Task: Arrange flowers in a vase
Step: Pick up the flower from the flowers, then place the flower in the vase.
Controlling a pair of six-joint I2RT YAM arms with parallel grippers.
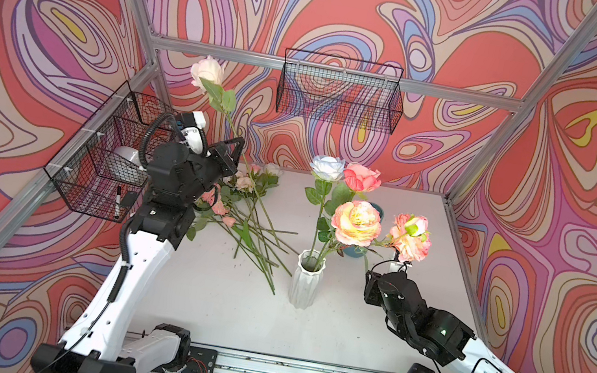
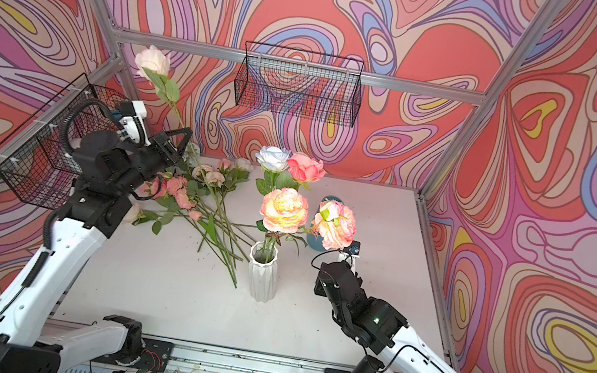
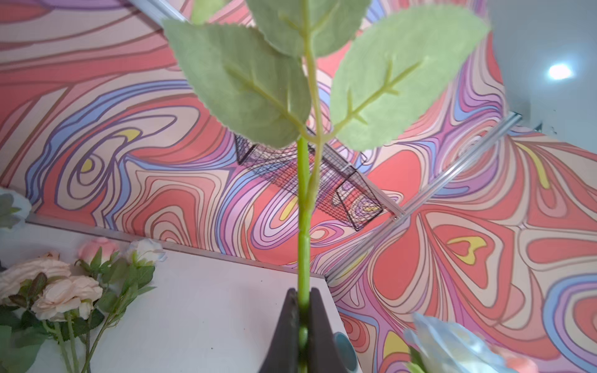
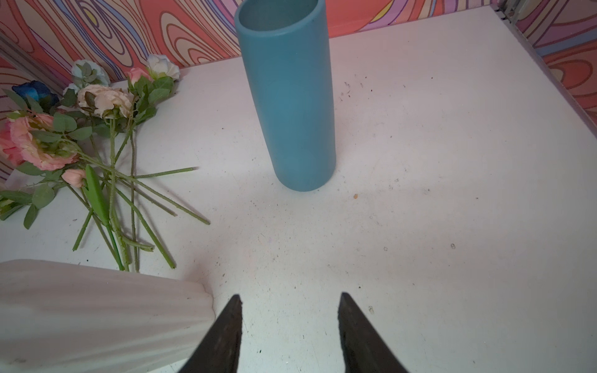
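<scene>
Walls (image 1: 361, 7) — swirls of coral, lilac, blue, yellow. Ribbed vase (image 1: 306, 284) white, cylinder vase (image 4: 290, 113) teal. Flowers (image 4: 45, 155) pink, peach, cream; stems (image 3: 303, 226) green.

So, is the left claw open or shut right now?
Shut. The left claw clamps the green stem of the pale pink rose.

- The pale rose (image 3: 303, 226) — bloom cut off by the left wrist view's edge.
- The blue vase (image 1: 355, 251) — mostly hidden behind the peach blooms (image 1: 357, 222) in both top views.
- The white vase (image 4: 97, 306) is cropped in the right wrist view.
</scene>
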